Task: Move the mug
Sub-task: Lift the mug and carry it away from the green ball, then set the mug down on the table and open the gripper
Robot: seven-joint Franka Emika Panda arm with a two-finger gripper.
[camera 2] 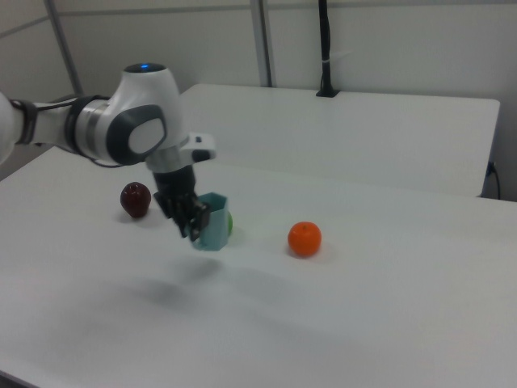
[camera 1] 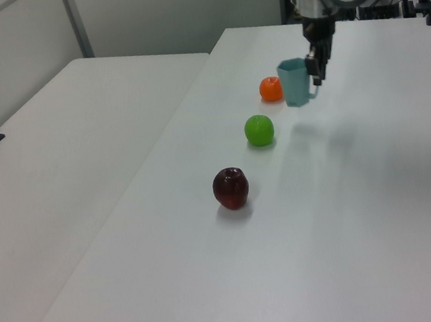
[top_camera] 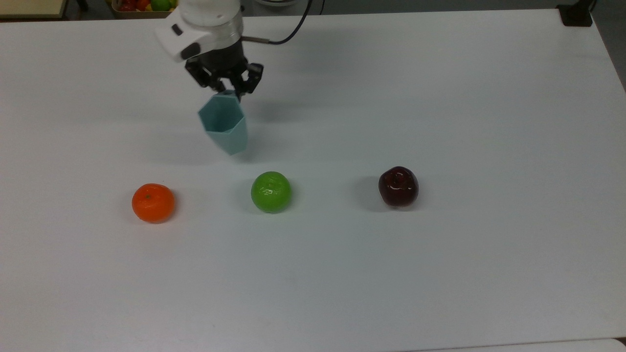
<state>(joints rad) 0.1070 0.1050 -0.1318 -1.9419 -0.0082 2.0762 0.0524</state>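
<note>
Gripping faceted pale teal mug [top_camera: 224, 123], black-fingered hand [top_camera: 227, 87]

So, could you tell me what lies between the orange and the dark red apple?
In the top view, the green apple sits between the orange and the dark red apple.

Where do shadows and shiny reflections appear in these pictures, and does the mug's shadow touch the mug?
Top view: the red apple and green apple carry small white highlights, and each throws a soft shadow to the top view's left. Left view: the mug, held by the end effector, has a faint shadow lying apart from it on the table. Right view: a blurred dark patch lies on the table below the mug.
</note>
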